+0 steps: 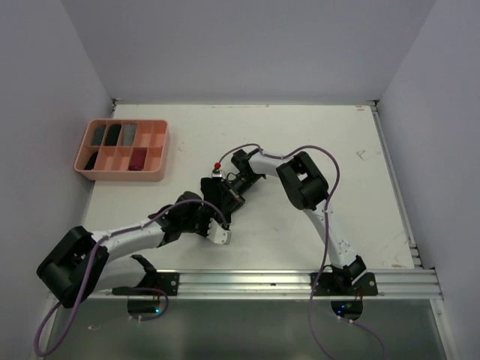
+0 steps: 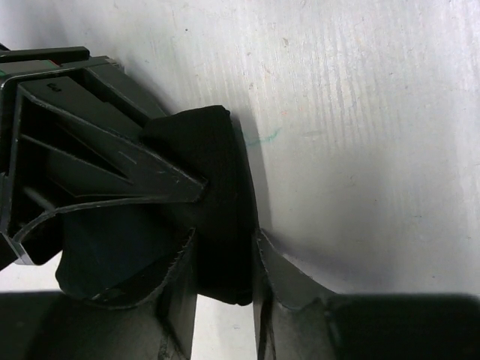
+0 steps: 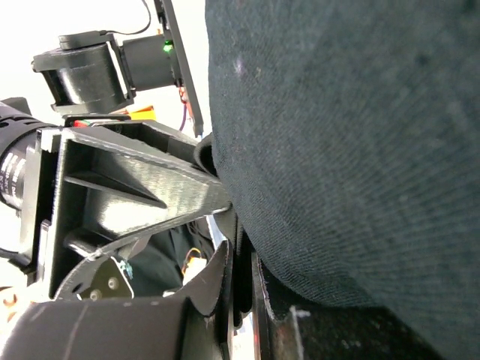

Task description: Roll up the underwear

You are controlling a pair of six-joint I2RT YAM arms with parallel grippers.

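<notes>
From above, I see both arms meeting mid-table over the black underwear (image 1: pixel 212 193), with the pink tray (image 1: pixel 120 175) far left. In the left wrist view, the left gripper (image 2: pixel 225 247) is closing on the bundled cloth between its fingers. In the right wrist view, the right gripper (image 3: pixel 240 259) is nearly shut, pinching an edge of the cloth.

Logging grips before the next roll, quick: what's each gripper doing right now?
Left gripper: still closing on the black underwear.
Right gripper: closed on the same black underwear.
</notes>
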